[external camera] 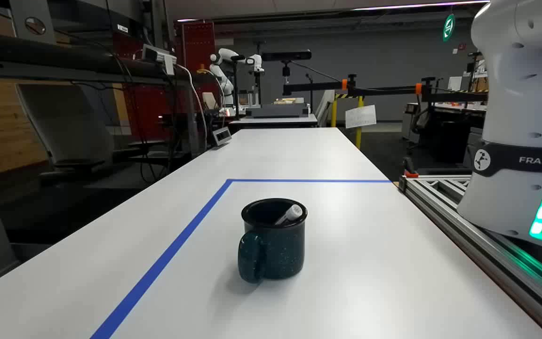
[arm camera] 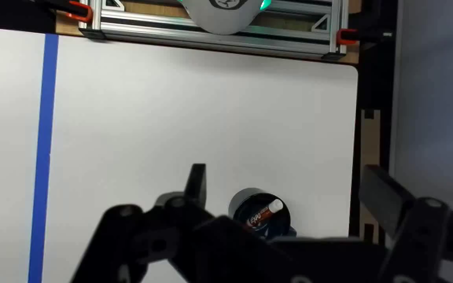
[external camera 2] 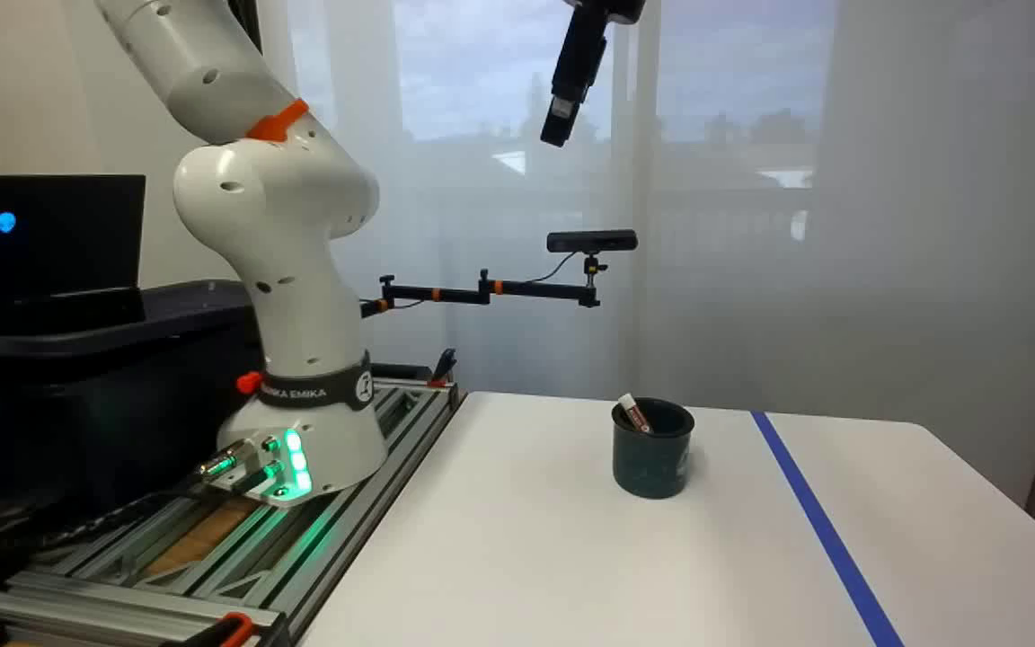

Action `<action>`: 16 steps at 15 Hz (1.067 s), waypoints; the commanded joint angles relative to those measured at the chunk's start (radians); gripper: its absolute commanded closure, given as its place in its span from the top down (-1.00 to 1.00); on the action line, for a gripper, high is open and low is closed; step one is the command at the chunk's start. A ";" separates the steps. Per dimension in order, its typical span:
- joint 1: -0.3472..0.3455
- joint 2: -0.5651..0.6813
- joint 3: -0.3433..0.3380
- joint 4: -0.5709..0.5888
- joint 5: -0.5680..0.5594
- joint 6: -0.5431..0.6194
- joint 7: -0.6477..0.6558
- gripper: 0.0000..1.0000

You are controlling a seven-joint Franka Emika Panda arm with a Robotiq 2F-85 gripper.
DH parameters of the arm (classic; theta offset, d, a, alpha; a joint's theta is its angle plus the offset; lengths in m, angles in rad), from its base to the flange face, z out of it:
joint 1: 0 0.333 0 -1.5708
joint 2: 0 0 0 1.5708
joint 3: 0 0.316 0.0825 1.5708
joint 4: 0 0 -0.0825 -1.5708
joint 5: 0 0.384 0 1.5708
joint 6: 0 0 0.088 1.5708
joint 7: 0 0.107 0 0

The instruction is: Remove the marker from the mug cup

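Note:
The mug cup (external camera: 278, 256) stands upright on the white table, dark teal with a black mouth. It also shows in an exterior view (external camera 2: 650, 467) and in the wrist view (arm camera: 249, 206). The marker (external camera: 291, 214) leans inside it, its whitish end at the rim. Its white and red-brown barrel shows in an exterior view (external camera 2: 633, 414) and in the wrist view (arm camera: 264, 214); its lower end is hidden. My gripper (arm camera: 285, 171) is open and empty, fingers wide apart. In an exterior view the gripper (external camera 2: 558, 126) hangs high above the table, apart from the mug.
Blue tape (external camera: 172, 249) marks lines on the white table (external camera: 370, 282). The robot base stands on a metal rail frame (external camera 2: 410, 467) along one edge. A camera on a jointed arm (external camera 2: 591, 241) stands beyond the table. A curtained window is behind.

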 commanded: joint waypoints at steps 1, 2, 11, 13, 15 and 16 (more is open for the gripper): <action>-0.007 0.001 0.005 0.002 0.002 -0.001 -0.003 1.00; -0.007 0.000 0.005 0.003 0.002 -0.001 -0.003 1.00; -0.049 0.124 -0.015 0.014 0.036 0.104 0.084 1.00; -0.054 0.202 -0.030 0.029 0.083 0.150 0.087 1.00; -0.056 0.278 -0.034 0.039 0.135 0.202 0.101 1.00; -0.054 0.319 -0.033 0.045 0.161 0.218 0.101 1.00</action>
